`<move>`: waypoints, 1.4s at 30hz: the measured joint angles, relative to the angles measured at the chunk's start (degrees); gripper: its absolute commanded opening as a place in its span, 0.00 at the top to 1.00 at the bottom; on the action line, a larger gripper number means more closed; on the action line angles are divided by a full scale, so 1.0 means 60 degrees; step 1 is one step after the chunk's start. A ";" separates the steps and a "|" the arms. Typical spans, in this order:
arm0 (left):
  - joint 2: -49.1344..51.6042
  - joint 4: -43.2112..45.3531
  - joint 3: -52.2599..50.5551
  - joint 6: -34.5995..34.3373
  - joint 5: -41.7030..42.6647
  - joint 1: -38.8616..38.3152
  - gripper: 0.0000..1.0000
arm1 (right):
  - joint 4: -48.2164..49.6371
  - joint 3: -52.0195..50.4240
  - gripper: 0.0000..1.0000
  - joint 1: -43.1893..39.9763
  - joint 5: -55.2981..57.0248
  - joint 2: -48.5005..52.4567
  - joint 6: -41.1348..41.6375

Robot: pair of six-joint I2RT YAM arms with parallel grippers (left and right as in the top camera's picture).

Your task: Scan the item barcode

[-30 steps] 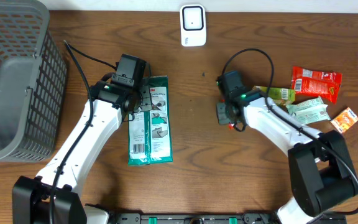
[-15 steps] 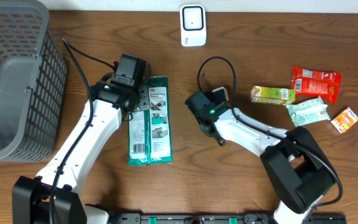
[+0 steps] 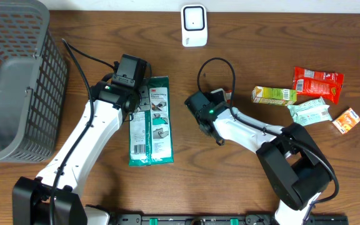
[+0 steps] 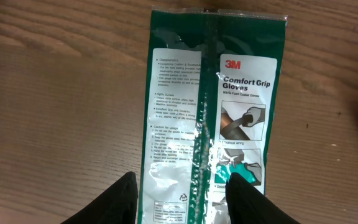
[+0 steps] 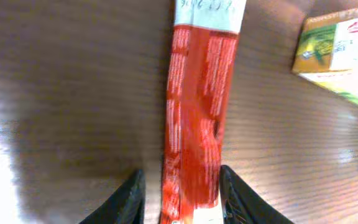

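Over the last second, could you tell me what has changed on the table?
The right gripper swung left from beside the snacks toward the middle, carrying the red packet, and its jaws have now parted around it. The left gripper, 3M gloves pack, scanner and remaining snacks stayed put.

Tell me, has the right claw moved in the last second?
Yes. The right claw swung left, away from the green box and toward the gloves pack.

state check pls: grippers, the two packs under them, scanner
glove pack: lying flat, seam side up, sealed.
left gripper: open, well above the glove pack.
red packet: lying flat, looks unclamped.
right gripper: open, straddling the red packet.
scanner: free, no item in front of it.
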 measured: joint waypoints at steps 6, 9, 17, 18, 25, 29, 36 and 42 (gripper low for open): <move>0.0000 0.0004 0.0000 0.0000 0.0000 0.0000 0.51 | -0.0670 0.0568 0.73 -0.0040 -0.1239 0.0004 0.0004; 0.0000 0.0000 0.0000 0.0000 0.0000 0.0000 0.52 | -0.0885 0.0801 0.80 -0.0412 -0.2218 0.0004 0.0015; 0.0000 0.0000 0.0000 0.0000 0.0000 0.0000 0.51 | -0.0455 0.1155 0.99 -0.2324 -0.6218 0.0000 -0.0087; 0.0000 0.0000 0.0000 0.0000 0.0000 0.0000 0.51 | -0.0444 0.1158 0.99 -0.2401 -0.6404 0.0000 -0.0066; 0.0000 0.0000 0.0000 0.0000 0.0000 0.0000 0.51 | -0.0455 0.1158 0.99 -0.2783 -0.6972 -0.0200 -0.0291; 0.0000 0.0004 0.0000 0.0000 0.0000 0.0000 0.51 | -0.0612 0.1158 0.99 -0.2382 -0.5508 -0.1177 -0.0576; 0.0000 -0.0007 0.0000 0.0000 0.0000 0.0000 0.51 | -0.1180 0.1217 0.63 -0.1566 -0.4404 -0.1453 -0.0109; 0.0000 -0.0011 0.0000 0.0000 0.0000 0.0000 0.51 | -0.0667 0.0841 0.71 -0.3053 -0.6477 -0.1453 -0.0229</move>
